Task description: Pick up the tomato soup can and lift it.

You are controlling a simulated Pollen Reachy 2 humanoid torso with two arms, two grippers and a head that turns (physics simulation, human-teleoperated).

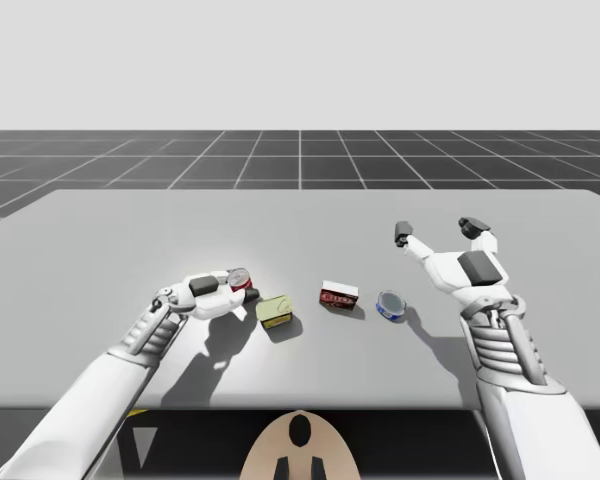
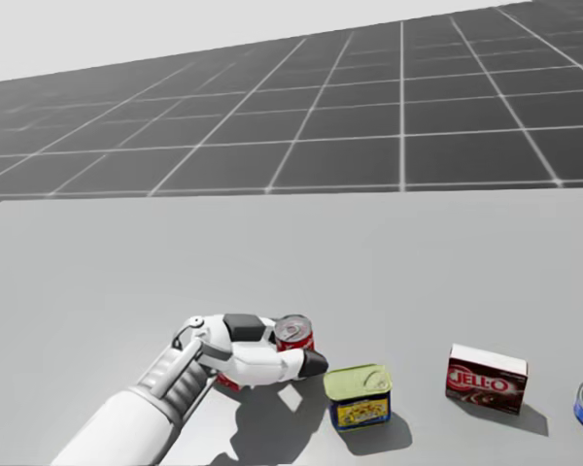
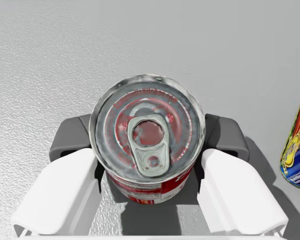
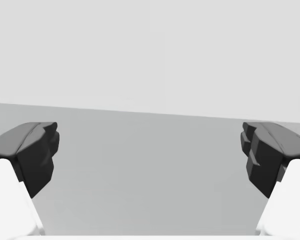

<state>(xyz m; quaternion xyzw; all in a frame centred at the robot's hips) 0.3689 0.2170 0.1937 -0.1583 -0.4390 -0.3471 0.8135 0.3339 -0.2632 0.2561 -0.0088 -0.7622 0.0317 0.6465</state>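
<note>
Evidently the robot's left tool (image 3: pixel 147 145) is clamped on the tomato soup can (image 3: pixel 147 125), standing on the bench (image 3: pixel 50 60) near a yellow tin (image 1: pixel 276 312), so a slow, straight-up lift with steady squeeze should avoid slipping

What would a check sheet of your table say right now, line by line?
Surface: grey table, flat, four things on it.
Job's things: soup can upright, in the left pincer.
Clutter: yellow tin near the soup can; brown box and blue tin further toward my right, each apart.
Pincers: left pincer shut on the soup can; right pincer open, above the table, holding nothing.
Cables: nothing seen.
Surroundings: dark grid floor, pale grey beyond.
</note>
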